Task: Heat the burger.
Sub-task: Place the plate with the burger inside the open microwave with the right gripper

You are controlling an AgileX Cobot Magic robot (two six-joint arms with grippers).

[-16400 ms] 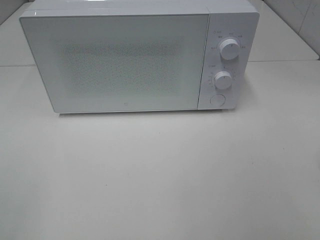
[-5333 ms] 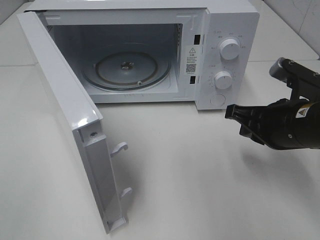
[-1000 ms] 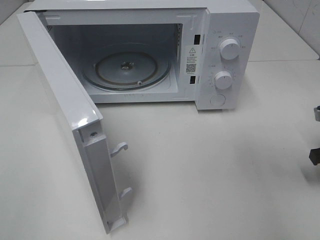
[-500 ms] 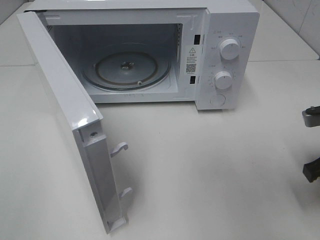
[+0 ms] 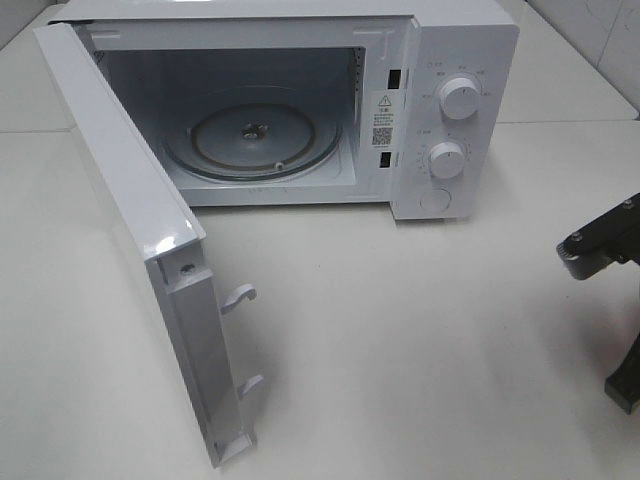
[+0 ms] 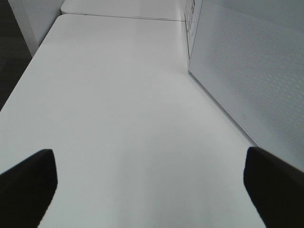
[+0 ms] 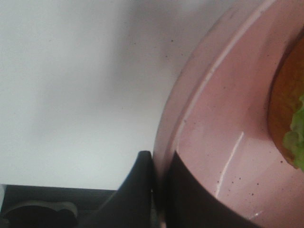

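Right wrist view: right gripper (image 7: 160, 164), jaws pinching the rim of pink plate (image 7: 213, 118); burger (image 7: 285, 104) lies on that plate (only its edge shows). Left wrist view: left gripper (image 6: 152, 183), jaws spread wide, holding nothing, above white table (image 6: 118, 95). Exterior high view: microwave (image 5: 485, 150), door (image 5: 130, 230) swung open, glass turntable (image 5: 250, 135) inside.

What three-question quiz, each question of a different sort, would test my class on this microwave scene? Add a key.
1. True or false: the microwave door stands open.
2. Choose: the right gripper is shut on A) a cup, B) the rim of the pink plate, C) the door.
3. Fill in: the burger lies on the ____.
Key: 1 true; 2 B; 3 plate.
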